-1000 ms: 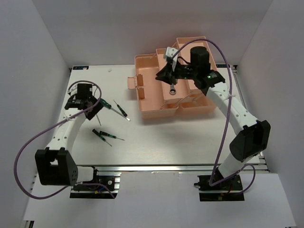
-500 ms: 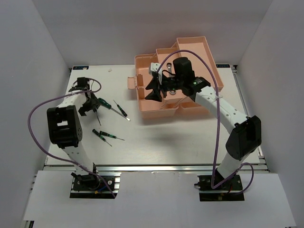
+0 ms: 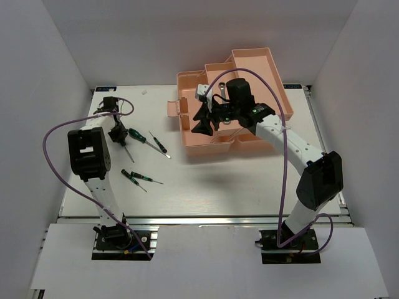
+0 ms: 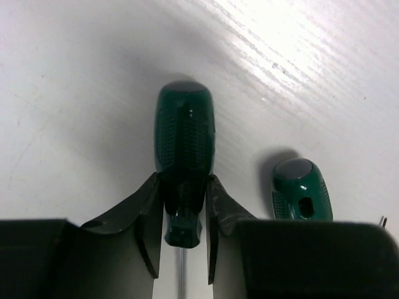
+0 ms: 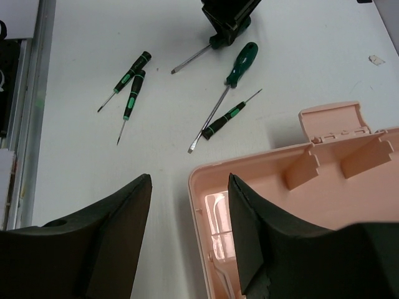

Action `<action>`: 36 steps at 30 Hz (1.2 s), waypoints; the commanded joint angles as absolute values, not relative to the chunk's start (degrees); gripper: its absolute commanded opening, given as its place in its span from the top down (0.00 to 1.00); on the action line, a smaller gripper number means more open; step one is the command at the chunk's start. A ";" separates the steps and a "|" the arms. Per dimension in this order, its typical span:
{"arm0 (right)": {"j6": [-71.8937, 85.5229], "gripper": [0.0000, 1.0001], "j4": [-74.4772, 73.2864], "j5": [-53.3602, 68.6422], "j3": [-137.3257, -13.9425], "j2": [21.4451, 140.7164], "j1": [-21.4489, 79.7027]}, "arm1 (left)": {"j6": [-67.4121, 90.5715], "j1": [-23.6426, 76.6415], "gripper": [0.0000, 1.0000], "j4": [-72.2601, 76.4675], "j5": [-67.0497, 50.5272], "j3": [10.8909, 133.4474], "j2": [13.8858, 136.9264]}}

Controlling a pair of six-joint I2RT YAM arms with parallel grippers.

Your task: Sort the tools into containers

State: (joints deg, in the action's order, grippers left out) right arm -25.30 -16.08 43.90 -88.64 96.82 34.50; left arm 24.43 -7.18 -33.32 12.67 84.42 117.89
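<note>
My left gripper (image 4: 184,218) is shut on the neck of a dark green screwdriver (image 4: 184,134) lying on the table; a second green handle (image 4: 299,190) lies just to its right. From above, the left gripper (image 3: 117,132) is at the far left, beside a large screwdriver (image 3: 139,137) and a small one (image 3: 159,144). Two more small screwdrivers (image 3: 138,178) lie nearer the front. My right gripper (image 3: 204,119) hangs open and holding nothing over the left part of the salmon-pink toolbox (image 3: 202,142). The wrench is in the toolbox, beside my right gripper.
The toolbox's trays (image 3: 252,62) stand folded out at the back right. In the right wrist view the toolbox rim (image 5: 262,159) lies between my open fingers, with several screwdrivers (image 5: 240,65) spread on the white table (image 5: 87,162) beyond.
My left gripper opened wide, then closed on the screwdriver's neck. My right gripper moved left from over the wrench to the toolbox's left side, then stayed.
</note>
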 commanded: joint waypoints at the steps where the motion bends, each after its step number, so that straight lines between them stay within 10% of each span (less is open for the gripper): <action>1: -23.65 0.42 -13.98 43.16 -89.47 95.36 34.45 | 24.43 -7.38 0.72 -33.31 13.27 82.28 116.64; 6: -21.71 0.42 -13.80 42.10 -90.00 95.10 34.45 | 26.89 -7.65 1.00 -35.77 15.55 79.11 109.44; 12: -17.06 0.11 -10.48 39.82 -86.76 92.03 33.93 | 31.19 -7.38 1.00 -37.10 8.83 72.53 88.71; 15: -13.81 0.11 -6.35 41.47 -83.86 89.83 31.74 | 34.62 -4.85 1.00 -30.87 0.39 69.53 78.07; 18: -6.88 1.00 -3.96 44.82 -84.02 90.00 27.70 | 40.76 -2.47 1.00 -21.23 -7.97 68.21 74.80; 23: -0.44 1.00 -2.02 48.60 -85.69 91.93 21.80 | 46.32 8.50 1.00 -12.66 -18.19 77.76 86.54; 30: -2.72 0.62 -4.92 46.76 -85.17 90.62 21.45 | 43.77 17.83 0.95 -15.29 -15.38 99.03 109.75; 36: -9.74 0.36 -10.71 43.26 -88.58 92.10 24.95 | 40.79 19.42 0.43 -24.95 -14.15 114.94 120.41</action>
